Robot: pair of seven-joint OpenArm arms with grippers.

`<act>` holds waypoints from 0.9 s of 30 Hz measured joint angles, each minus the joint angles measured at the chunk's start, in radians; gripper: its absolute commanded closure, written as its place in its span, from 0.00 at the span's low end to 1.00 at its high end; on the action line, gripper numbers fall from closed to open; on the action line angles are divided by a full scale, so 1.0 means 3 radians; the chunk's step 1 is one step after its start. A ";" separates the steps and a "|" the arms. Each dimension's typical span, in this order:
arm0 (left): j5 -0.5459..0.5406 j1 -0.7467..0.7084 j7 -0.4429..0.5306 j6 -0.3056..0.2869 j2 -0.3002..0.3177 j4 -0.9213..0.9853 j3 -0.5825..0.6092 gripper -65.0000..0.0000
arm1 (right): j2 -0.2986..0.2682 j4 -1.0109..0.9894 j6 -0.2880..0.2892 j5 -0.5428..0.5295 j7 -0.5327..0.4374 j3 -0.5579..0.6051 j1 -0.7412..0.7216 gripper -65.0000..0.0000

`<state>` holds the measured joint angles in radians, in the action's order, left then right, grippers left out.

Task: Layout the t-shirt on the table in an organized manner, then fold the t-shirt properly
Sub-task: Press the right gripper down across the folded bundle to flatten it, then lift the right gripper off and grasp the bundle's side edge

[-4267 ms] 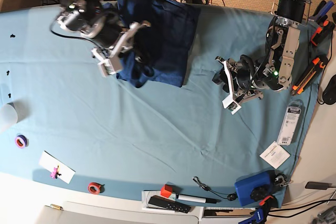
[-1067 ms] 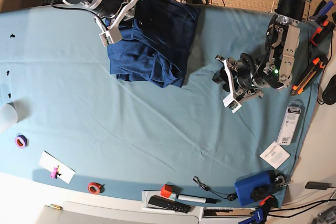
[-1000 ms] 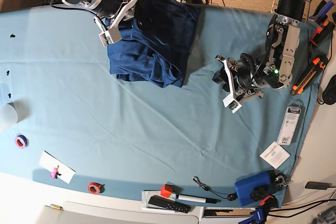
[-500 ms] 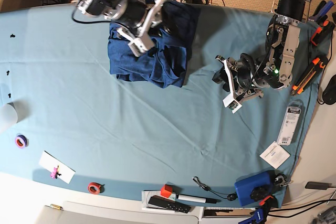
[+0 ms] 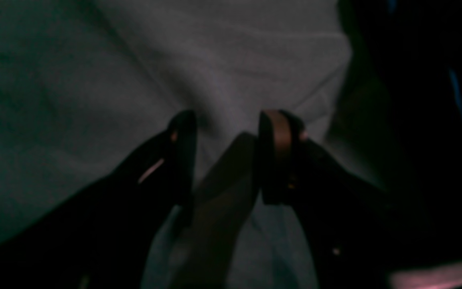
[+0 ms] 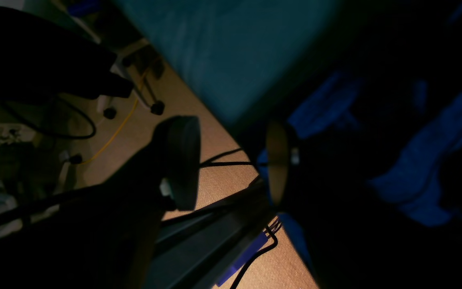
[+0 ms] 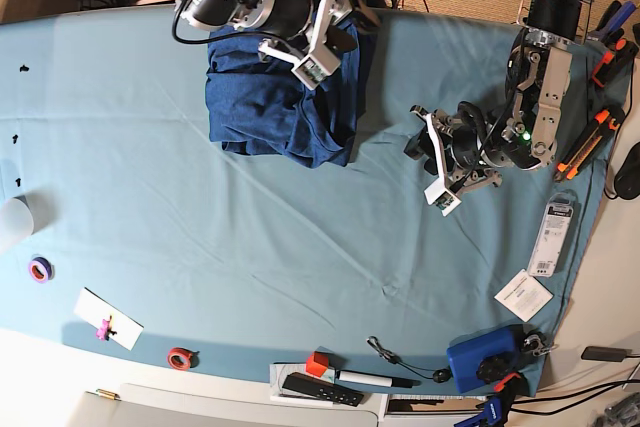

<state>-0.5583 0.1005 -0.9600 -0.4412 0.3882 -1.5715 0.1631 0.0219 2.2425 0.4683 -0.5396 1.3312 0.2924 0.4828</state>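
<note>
Teal table (image 7: 200, 247) under us, we reach the right gripper (image 7: 325, 32), jaws apart and empty, for the bunched shirt's (image 7: 270, 112) far edge while the left gripper (image 7: 437, 169) waits, also parted.

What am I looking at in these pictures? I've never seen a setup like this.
It is a robot with two arms working at a table covered in light teal cloth. One picture is taken from above and shows the whole scene. The other two come from small cameras mounted on each arm's wrist, looking out past its two fingers, so they look dark and close.

The dark navy heap near the far edge is a t-shirt, bunched up rather than spread flat. The right gripper is over the shirt's far side; its wrist view shows the jaws apart with nothing between them. The left gripper sits low over bare cloth beside the shirt, also open and empty.

Along the edges lie small items: tape rolls, a marker and a blue box.
</note>
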 measured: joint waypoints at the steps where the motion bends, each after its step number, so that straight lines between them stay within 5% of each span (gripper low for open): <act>1: 0.0000 0.0000 -0.0001 0.0000 0.0001 0.0000 0.0000 0.59 | 0.0000 0.0000 0.0001 -0.0018 -0.0001 0.0011 0.0000 0.59; 7: 0.0000 -0.0001 0.0023 0.0000 0.0001 0.0000 0.0000 0.59 | -0.0006 0.0009 -0.0001 0.0102 -0.0343 0.0013 -0.0164 0.59; 9: 0.0000 -0.0004 0.0033 0.0000 0.0001 0.0000 0.0000 0.59 | -0.0006 0.0039 -0.0156 0.0338 -0.0463 0.0011 -0.0285 0.58; 13: -0.0001 -0.0009 0.0038 0.0001 0.0001 0.0000 0.0000 0.59 | -0.0004 0.0051 -0.0467 0.0857 -0.0451 -0.0038 -0.0548 0.40; 16: -0.0001 -0.0009 0.0041 0.0000 0.0001 0.0000 0.0000 0.59 | 0.0003 0.0052 -0.0689 0.1133 -0.0542 -0.0364 -0.0610 0.38; 20: 0.0000 -0.0009 0.0041 0.0000 0.0001 0.0000 0.0000 0.59 | 0.0003 0.0052 -0.0715 0.1278 -0.0562 -0.1144 -0.0610 0.38; 23: 0.0000 -0.0009 0.0047 0.0000 0.0001 0.0000 0.0000 0.59 | 0.0006 0.0051 -0.0717 0.1048 -0.0542 -0.1829 -0.0621 0.38; 27: -0.0001 -0.0009 0.0050 0.0001 0.0001 0.0001 0.0000 0.59 | 0.0004 0.0052 -0.0519 0.0003 -0.0498 -0.2698 -0.0717 0.38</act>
<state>-0.5587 0.0978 -0.9451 -0.4408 0.3885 -1.5711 0.1631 0.0231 2.2581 0.3126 -0.5388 1.1816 -0.5171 0.2676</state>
